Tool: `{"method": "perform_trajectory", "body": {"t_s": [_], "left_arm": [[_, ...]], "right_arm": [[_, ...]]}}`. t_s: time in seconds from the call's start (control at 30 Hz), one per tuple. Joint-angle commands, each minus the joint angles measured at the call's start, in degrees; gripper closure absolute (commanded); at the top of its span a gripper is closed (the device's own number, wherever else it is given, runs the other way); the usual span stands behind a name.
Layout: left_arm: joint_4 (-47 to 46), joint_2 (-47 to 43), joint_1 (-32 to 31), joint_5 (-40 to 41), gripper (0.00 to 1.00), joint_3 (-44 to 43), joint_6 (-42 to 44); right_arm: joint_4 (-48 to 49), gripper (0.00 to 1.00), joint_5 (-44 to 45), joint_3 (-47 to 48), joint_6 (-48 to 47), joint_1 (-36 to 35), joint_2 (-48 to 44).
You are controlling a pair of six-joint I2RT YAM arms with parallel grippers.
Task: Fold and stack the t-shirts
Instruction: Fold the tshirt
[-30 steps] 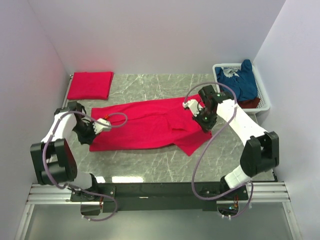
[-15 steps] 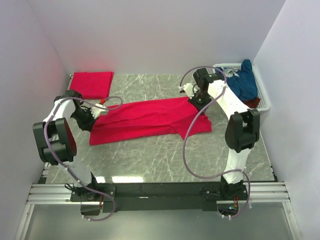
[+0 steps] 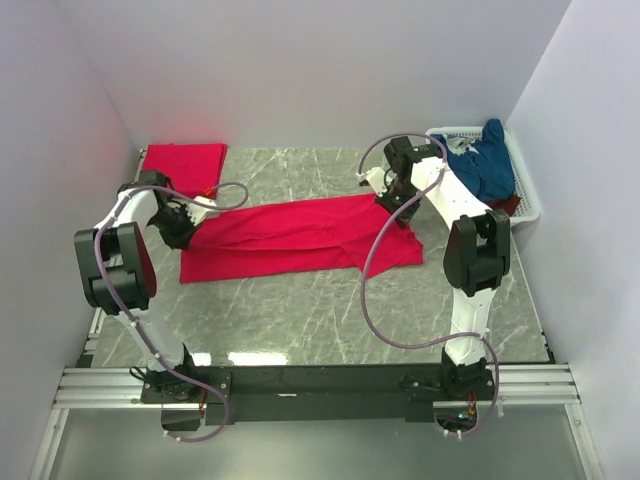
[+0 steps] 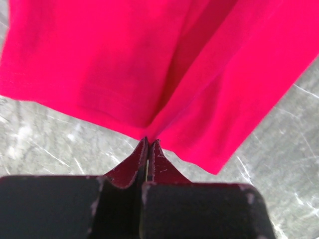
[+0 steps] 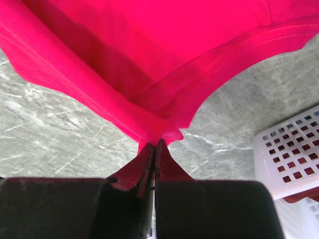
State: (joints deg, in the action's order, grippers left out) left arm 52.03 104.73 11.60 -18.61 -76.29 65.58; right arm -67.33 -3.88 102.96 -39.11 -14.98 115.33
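Observation:
A bright red t-shirt (image 3: 300,232) lies stretched across the middle of the marble table, folded lengthwise. My left gripper (image 3: 192,222) is shut on its left edge; the left wrist view shows the cloth (image 4: 149,64) pinched at my gripper's (image 4: 148,141) tips. My right gripper (image 3: 392,198) is shut on the shirt's right end, with the hem (image 5: 164,99) caught between the tips of the gripper (image 5: 155,143). A folded red t-shirt (image 3: 183,166) rests at the back left. A navy t-shirt (image 3: 488,160) hangs over a darker red one (image 3: 506,205) in the basket.
A white plastic basket (image 3: 528,190) stands at the back right against the wall, its corner (image 5: 294,149) showing in the right wrist view. White walls close in the table on three sides. Purple cables loop from both arms over the table.
Both grippers have carried the shirt's near edge toward the back, folding it narrower. The right arm moved a little further back; the left moved back too.

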Motion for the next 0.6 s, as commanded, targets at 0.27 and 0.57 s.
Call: {"method": "perform_trajectory", "body": {"t_s": [0.27,0.57], "left_arm": [[-2.2,3.73,-0.35,2.08,0.99,-4.83,-1.51],[-5.45,4.43,-0.52,4.37,0.99,-2.98,-1.6]], "right_arm": [[0.18,1.0,1.59,5.06,-0.09,1.36,3.23],[-0.26,1.0,1.5,7.43,0.44,1.36,5.78]]}}
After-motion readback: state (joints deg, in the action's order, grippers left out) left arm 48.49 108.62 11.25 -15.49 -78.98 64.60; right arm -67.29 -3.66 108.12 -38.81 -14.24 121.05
